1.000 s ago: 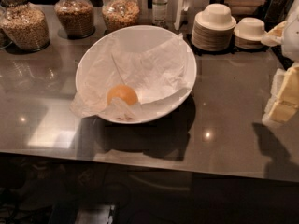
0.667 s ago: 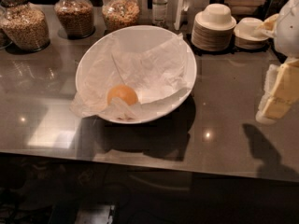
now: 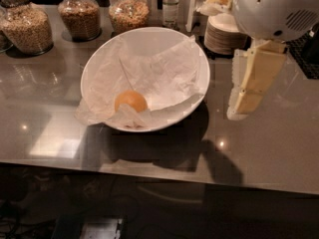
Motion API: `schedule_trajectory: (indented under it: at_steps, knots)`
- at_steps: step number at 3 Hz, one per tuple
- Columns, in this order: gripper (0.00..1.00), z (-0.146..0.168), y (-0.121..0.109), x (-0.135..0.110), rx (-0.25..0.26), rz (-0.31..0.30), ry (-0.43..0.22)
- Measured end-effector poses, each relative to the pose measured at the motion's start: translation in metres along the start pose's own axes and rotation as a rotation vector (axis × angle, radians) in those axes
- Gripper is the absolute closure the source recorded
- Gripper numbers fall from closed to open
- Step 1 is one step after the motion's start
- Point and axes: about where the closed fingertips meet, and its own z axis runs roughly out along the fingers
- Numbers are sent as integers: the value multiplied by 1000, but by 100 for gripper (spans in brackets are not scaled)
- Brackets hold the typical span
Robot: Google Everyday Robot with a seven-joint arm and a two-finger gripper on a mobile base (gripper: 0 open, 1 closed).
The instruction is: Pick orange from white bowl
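Observation:
The orange [image 3: 130, 101] lies in the front left part of the white bowl [image 3: 192, 54], resting on crumpled white paper [image 3: 164, 76] that lines the bowl and spills over its left rim. The bowl stands on a glossy grey counter [image 3: 45, 123]. My gripper [image 3: 242, 112] hangs down from the white arm head [image 3: 276, 9] at the right, just outside the bowl's right rim and above the counter. It is well to the right of the orange and holds nothing.
Three glass jars of grains [image 3: 30, 26] stand along the back left, with a small bottle [image 3: 170, 6] behind the bowl. A stack of small off-white bowls [image 3: 222, 34] sits at the back right, partly hidden by the arm. The counter's front edge [image 3: 149, 171] runs below the bowl.
The arm and gripper have moved left, from the right edge of the view to just beside the bowl's right rim. The orange and bowl have not moved.

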Motion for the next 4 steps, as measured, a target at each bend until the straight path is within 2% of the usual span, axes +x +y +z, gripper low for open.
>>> schedule_trajectory:
  at_steps: [1,2,3,4]
  knots:
    - [0,21,-10,-49,-41,-92,-51]
    - [0,51,-33,-88,-68,-129,-70]
    - [0,82,-56,-120,-85,-157,-65]
    - [0,98,-73,-151,-69,-217,-62]
